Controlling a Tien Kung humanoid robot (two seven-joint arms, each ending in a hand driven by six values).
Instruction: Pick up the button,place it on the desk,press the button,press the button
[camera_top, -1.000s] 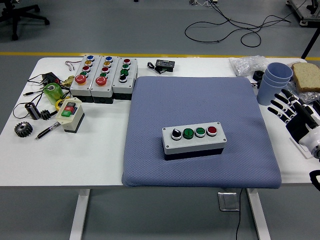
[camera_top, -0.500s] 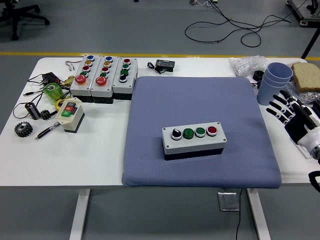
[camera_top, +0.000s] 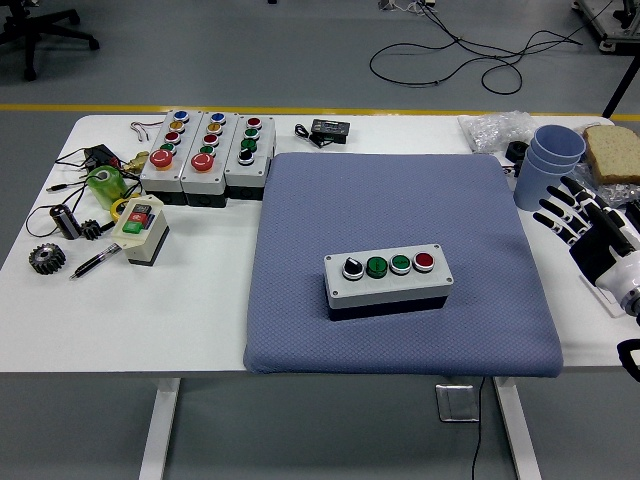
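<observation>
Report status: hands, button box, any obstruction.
Right hand at table's right edge, fingers spread, empty; left out of view. Button box upright on blue mat, untouched. Nothing between hand and box.

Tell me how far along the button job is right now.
Placing looks done: the button box sits flat on the blue mat. Nothing is in hand: the right hand hangs open at the table's right edge, well clear of it. Both presses appear left.
</observation>
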